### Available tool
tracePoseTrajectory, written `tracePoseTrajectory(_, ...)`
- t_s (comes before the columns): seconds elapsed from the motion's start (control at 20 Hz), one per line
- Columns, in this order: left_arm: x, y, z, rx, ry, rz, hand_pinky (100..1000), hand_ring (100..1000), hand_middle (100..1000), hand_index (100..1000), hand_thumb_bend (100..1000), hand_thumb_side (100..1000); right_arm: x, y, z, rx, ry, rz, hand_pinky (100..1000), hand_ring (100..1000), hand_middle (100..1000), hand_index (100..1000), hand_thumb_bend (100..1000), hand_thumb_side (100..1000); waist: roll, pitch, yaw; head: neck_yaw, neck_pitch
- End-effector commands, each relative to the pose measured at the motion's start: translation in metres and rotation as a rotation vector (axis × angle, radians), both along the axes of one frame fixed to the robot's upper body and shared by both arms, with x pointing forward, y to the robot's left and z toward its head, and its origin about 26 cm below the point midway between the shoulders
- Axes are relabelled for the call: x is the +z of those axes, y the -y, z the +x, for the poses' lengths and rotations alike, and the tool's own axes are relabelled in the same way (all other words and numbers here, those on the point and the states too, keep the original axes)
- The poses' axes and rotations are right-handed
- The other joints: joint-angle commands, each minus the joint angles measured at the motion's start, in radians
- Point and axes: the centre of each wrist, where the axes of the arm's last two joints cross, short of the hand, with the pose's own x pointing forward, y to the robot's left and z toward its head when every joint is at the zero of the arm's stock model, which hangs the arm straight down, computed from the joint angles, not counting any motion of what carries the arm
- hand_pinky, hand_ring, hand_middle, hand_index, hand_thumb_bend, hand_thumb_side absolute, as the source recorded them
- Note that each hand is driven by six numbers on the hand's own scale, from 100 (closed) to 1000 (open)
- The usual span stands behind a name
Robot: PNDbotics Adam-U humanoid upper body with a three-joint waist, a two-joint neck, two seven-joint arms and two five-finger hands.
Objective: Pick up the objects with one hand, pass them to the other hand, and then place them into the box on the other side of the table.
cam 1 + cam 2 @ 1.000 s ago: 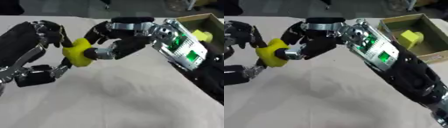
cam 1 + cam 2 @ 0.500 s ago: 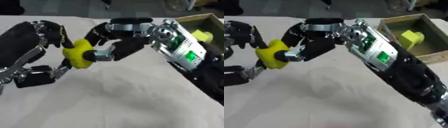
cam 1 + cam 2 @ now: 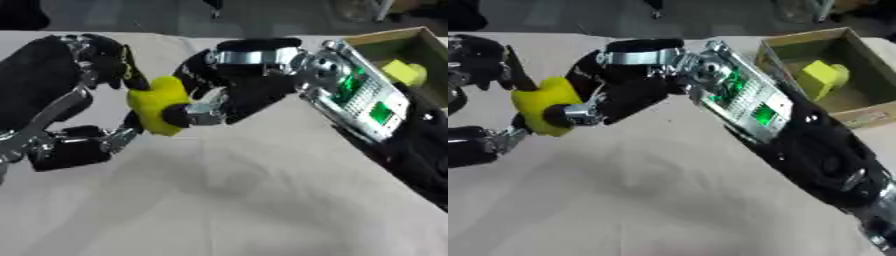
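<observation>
Yellow and soft-looking, the block hangs above the cloth-covered bench, caught between both hands at once: the left hand has its thumb and fingers curled against the block's left side and underside, while the right hand has curled fingers pinching the block's right face, one fingertip pressed into it. This looks like the middle of the handover, with neither hand yet alone in charge. To do it well, the right hand should settle its pinch across opposite faces of the block before the left hand loosens; judging from how the fingers overlap, the left fingers ought to open outward and downward, away from the right fingers, so they do not drag the block out of line. Only once the left hand is clear should the right arm swing toward the cardboard box at the bench's right far corner, where another yellow piece already lies. The block should be carried over the box's near wall and let go low inside, beside that piece, since it may bounce or roll.
</observation>
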Motion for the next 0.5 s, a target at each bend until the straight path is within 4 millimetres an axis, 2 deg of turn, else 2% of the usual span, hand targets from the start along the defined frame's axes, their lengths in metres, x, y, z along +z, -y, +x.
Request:
tracePoseTrajectory(0.05,0.0102,0.0010,-0.0040,-0.006,0.045,-0.003,370,478,487,574,158,100,0.0076,0.0013,-0.0047,-0.002,0.006,0.020,883,842,707,749,334,574,0.001,-0.015,0.001,-0.005,-0.006)
tracePoseTrajectory(0.35,0.0098,0.0013,-0.0040,-0.006,0.046,-0.006,385,478,487,575,159,100,0.0076,0.0021,-0.0044,-0.060,-0.026,0.094,881,824,648,691,276,494,0.001,-0.013,-0.001,-0.005,-0.006)
tracePoseTrajectory(0.5,0.0098,0.0009,-0.0039,-0.001,0.049,-0.007,399,484,495,587,178,100,0.0078,0.0024,-0.0043,-0.094,-0.040,0.132,882,811,618,660,196,432,0.001,-0.013,-0.002,-0.006,-0.006)
